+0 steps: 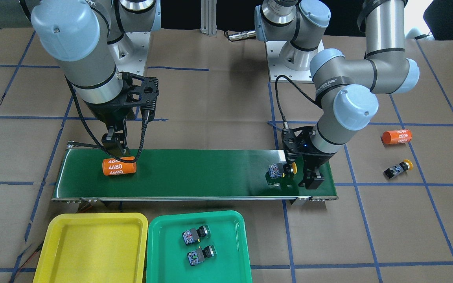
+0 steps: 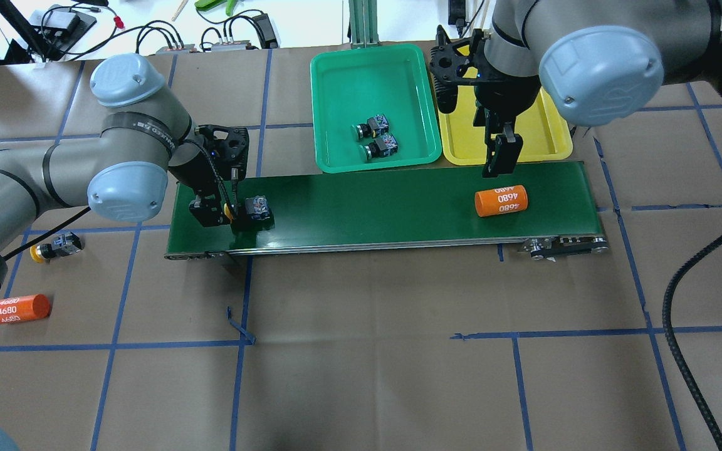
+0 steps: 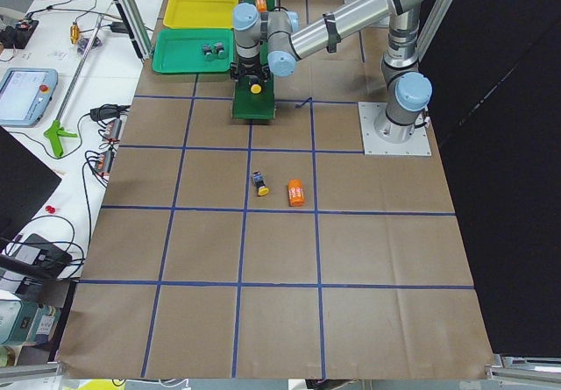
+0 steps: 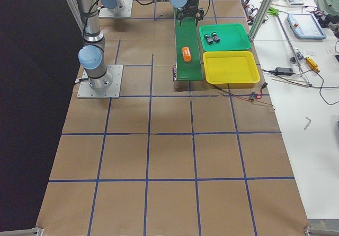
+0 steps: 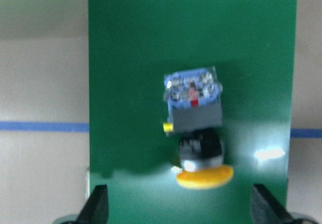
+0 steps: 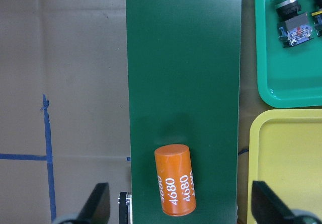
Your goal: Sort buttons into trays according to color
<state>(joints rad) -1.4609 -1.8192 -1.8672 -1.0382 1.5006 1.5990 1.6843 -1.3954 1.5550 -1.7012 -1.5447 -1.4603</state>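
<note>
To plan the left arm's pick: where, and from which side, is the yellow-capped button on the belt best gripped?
Probably at the grey blocky body, coming from straight above, with the left gripper closing across its two flat sides. The yellow-capped button lies on its side on the belt, so those sides are exposed; the round yellow cap would likely slip.

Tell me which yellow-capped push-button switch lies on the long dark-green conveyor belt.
The switch by the open left gripper, at the end of the belt; the other yellow-capped switch lies on the brown paper beside an orange cylinder.
</note>
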